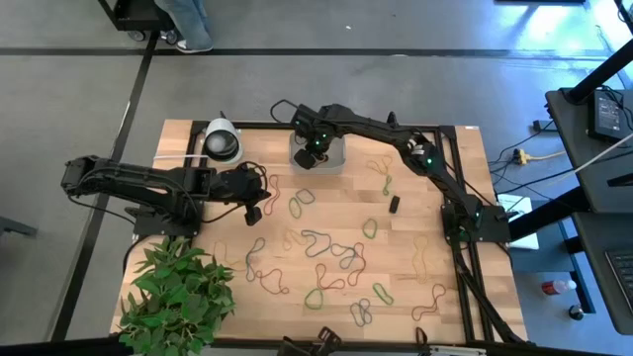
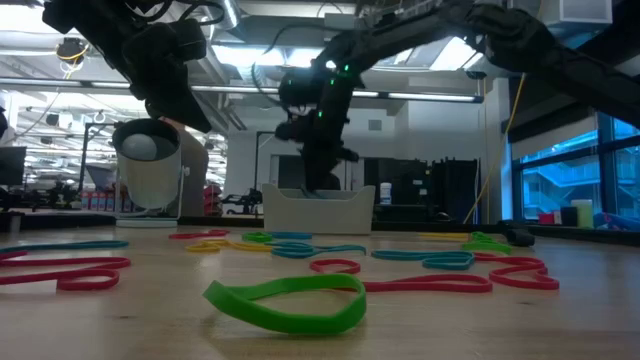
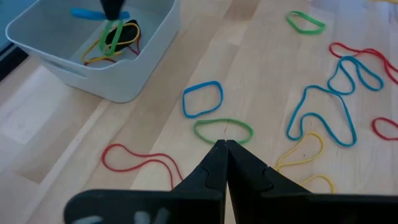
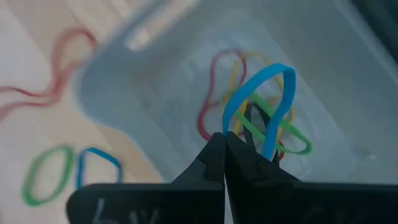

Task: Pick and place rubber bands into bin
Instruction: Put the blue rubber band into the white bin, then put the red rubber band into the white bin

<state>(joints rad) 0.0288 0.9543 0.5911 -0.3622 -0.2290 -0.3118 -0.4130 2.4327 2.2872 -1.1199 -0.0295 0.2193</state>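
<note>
A white-and-black cylinder sits at the table's (image 1: 415, 213) upper left; a leafy green plant (image 1: 178, 293) fills its lower left corner.

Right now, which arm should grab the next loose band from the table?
Left. The left gripper hangs shut and empty well above the table, to the left of a green band. The right gripper is over the bin, shut on a blue band.
</note>
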